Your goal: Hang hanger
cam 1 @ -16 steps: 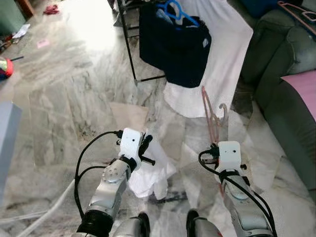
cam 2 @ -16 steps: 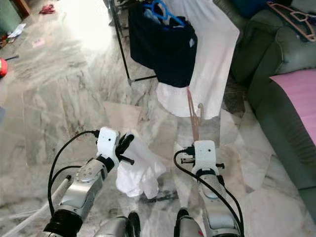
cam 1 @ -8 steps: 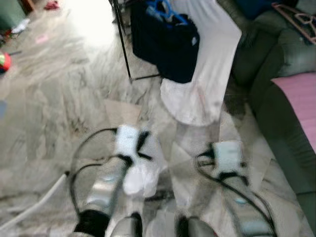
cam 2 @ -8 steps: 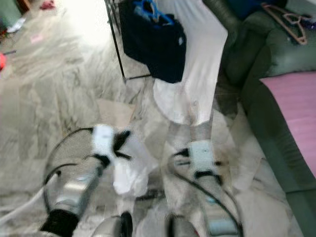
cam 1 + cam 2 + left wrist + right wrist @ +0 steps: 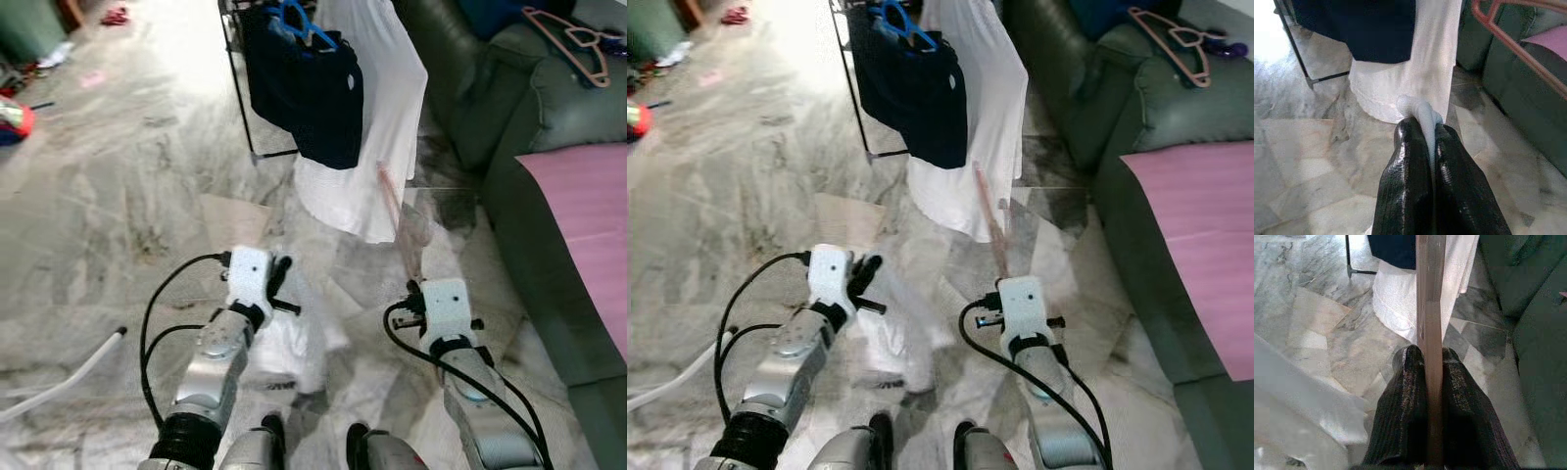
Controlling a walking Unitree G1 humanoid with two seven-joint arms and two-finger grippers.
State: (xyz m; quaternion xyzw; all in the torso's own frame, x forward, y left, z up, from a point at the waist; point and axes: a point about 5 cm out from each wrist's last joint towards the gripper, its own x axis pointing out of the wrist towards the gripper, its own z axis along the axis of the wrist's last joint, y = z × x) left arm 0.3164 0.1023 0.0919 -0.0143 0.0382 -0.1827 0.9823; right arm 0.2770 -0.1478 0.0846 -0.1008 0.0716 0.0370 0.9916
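Clamped jaws are seen on both arms. At lower left of the left eye view, the left gripper (image 5: 277, 287) is shut on a white cloth (image 5: 290, 343), a fold of which is pinched between its fingers (image 5: 1410, 161) in the left wrist view while the rest hangs down toward the marble floor (image 5: 118, 196). At lower right, the right gripper (image 5: 416, 284) is closed on the pink hanger (image 5: 404, 230), whose flat bar (image 5: 1430, 308) is gripped between the fingertips. The hanger's long axis is pointed up and away from the jaws, toward the upper middle of the frame, where a drying rack (image 5: 238, 88) is draped with a dark garment (image 5: 309, 93) and a white sheet (image 5: 377, 108). The rack is judged to lie ahead and slightly left of the hanger's tip, well apart from it, so the right arm is the nearer one for hanging. A second hanger (image 5: 563, 29) is left on the green sofa (image 5: 529, 157) at upper right.
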